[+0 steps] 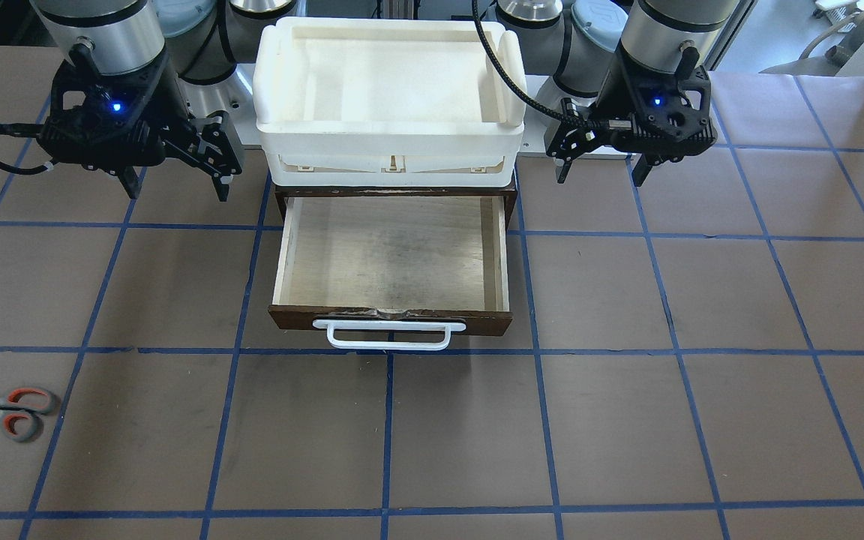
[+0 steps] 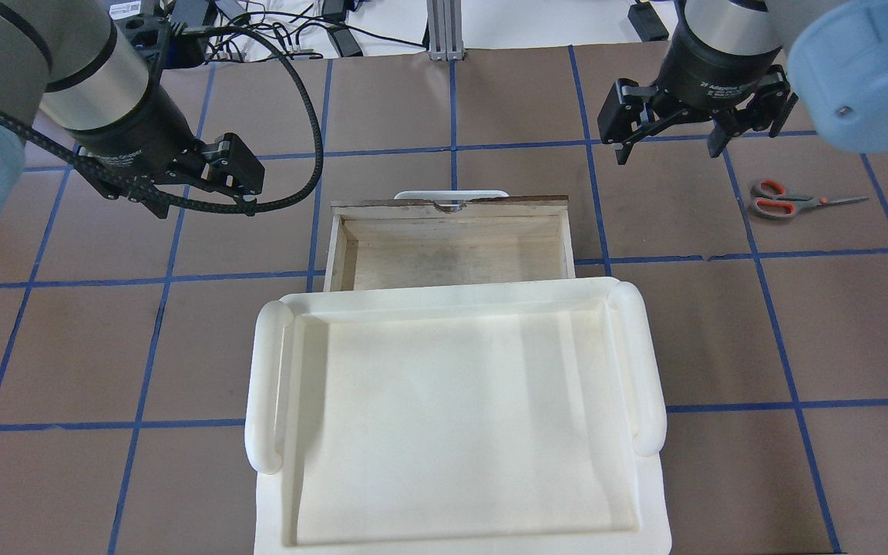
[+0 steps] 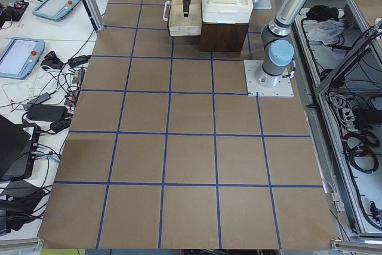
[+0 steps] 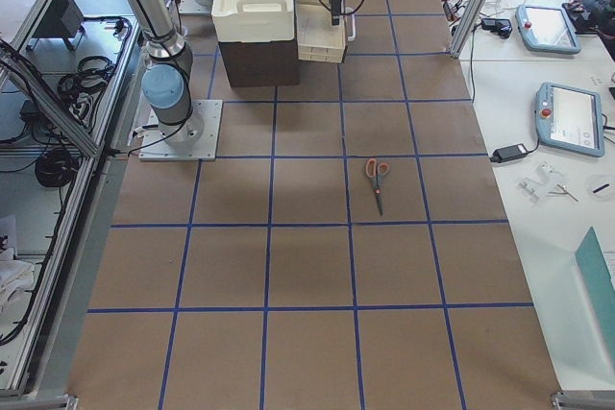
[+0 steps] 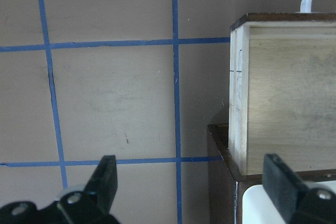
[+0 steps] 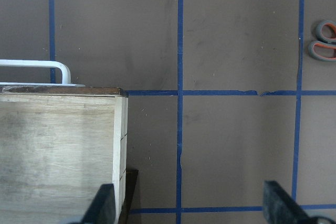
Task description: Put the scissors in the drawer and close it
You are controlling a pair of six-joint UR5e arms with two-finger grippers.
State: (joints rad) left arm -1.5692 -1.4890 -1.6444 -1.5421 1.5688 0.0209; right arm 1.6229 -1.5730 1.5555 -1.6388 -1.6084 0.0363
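**Status.** The drawer (image 1: 391, 251) stands pulled out towards the operators' long edge of the worktop and holds nothing. Its handle (image 1: 389, 335) faces that edge. A white tray (image 1: 391, 135) sits on the cabinet above it.

**Location of the part.** The scissors (image 1: 8, 411) lie flat on the worktop on the robot's right of the drawer. They are nearer the operators' long edge than the drawer front is, and well away from every corner. The blades are shut and point towards the worktop's right end. The 2 handle loops face the drawer.

**Grippers.** The right gripper (image 1: 177, 191) hangs above the worktop beside the drawer's right wall. Its jaws are spread wide with nothing between them. The left gripper (image 1: 600, 180) hangs likewise beside the left wall, spread and unloaded. Neither touches the drawer or the scissors.

**Handling, as judged.**
1. The scissors look light and rigid, so little clamping force should be needed.
2. The blades are thin, flat metal, probably slick, and lie very low on the surface. A pinch there would likely slip or scrape the worktop.
3. The handles are thicker and lined, and should offer better friction.
4. The preferred hold is across both handle shanks just behind the pivot, with the jaws set square to the long axis. This keeps the blades shut and the load near balance.
5. A hold on 1 loop only may let the other half swing open.
6. The right gripper is the nearer and is the likely choice.
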